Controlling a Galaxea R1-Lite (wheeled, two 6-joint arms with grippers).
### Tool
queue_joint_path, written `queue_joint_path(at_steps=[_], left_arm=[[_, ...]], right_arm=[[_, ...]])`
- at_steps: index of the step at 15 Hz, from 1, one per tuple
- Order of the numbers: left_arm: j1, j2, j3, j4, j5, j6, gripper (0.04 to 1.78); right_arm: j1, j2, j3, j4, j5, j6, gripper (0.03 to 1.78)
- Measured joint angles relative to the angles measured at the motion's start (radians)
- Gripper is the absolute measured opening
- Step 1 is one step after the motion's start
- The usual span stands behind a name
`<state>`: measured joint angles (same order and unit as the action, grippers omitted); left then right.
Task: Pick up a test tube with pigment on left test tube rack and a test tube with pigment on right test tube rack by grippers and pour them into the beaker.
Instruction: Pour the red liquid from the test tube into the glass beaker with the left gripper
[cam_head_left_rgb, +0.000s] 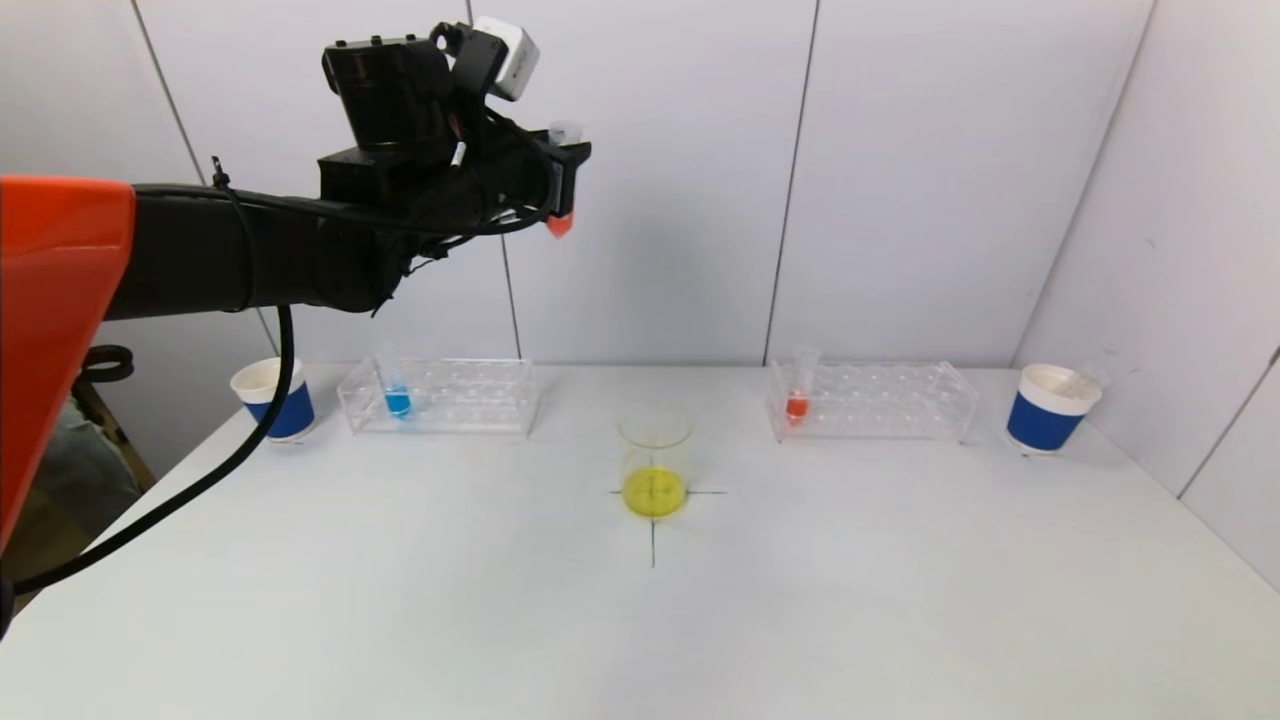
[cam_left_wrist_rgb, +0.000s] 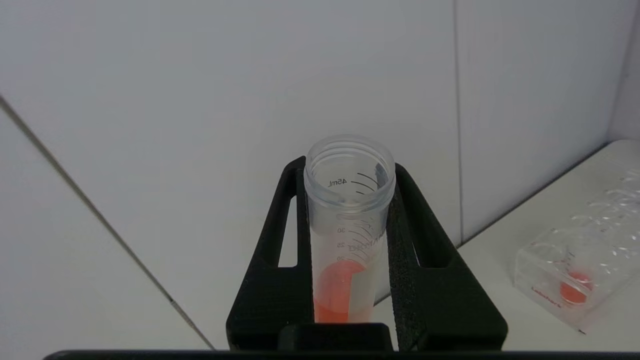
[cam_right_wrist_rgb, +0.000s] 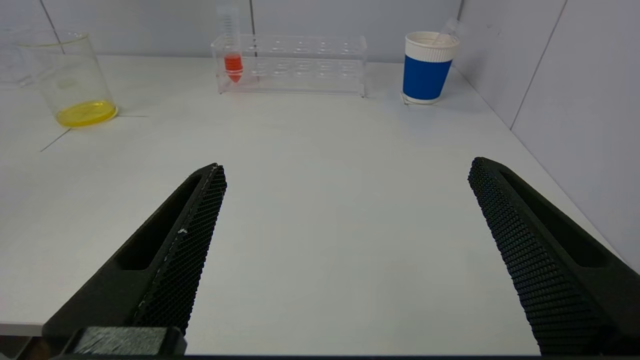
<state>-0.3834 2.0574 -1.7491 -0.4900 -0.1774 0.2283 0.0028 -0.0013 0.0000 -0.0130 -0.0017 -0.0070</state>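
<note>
White table (cam_head_left_rgb: 400, 600), grey walls; left gripper (cam_head_left_rgb: 562, 180) clamps orange tube (cam_left_wrist_rgb: 345, 235), right gripper (cam_right_wrist_rgb: 345, 240) apparently idle, gaping.

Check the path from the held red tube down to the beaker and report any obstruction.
Nothing visible. The left claw holds the red tube high above the table; the beaker stands alone below, racks off to either side.

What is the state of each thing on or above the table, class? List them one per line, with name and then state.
Left gripper: raised, shut on held tube.
Held tube: upright, uncapped, some red liquid.
Right gripper: low over table, fingers open, empty.
Beaker: upright, yellow liquid at bottom.
Left rack: holds one blue tube.
Right rack: holds one red tube.
Left cup: upright.
Right cup: upright.
</note>
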Motion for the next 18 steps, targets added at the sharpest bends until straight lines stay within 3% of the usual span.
queue_joint_path(at_steps=[6,10,16,18], left_arm=[[0.023,0.071,-0.126,0.145,-0.341,0.117,0.44],[0.023,0.130,-0.174,0.224,-0.519,0.317,0.44],[0.016,0.206,-0.156,0.190,-0.671,0.612,0.44],[0.014,0.231,-0.151,0.142,-0.698,0.650,0.44]], right_arm=[[0.000,0.000,0.000,0.000,0.000,0.000,1.76],[0.000,0.000,0.000,0.000,0.000,0.000,1.76],[0.000,0.000,0.000,0.000,0.000,0.000,1.76],[0.000,0.000,0.000,0.000,0.000,0.000,1.76]])
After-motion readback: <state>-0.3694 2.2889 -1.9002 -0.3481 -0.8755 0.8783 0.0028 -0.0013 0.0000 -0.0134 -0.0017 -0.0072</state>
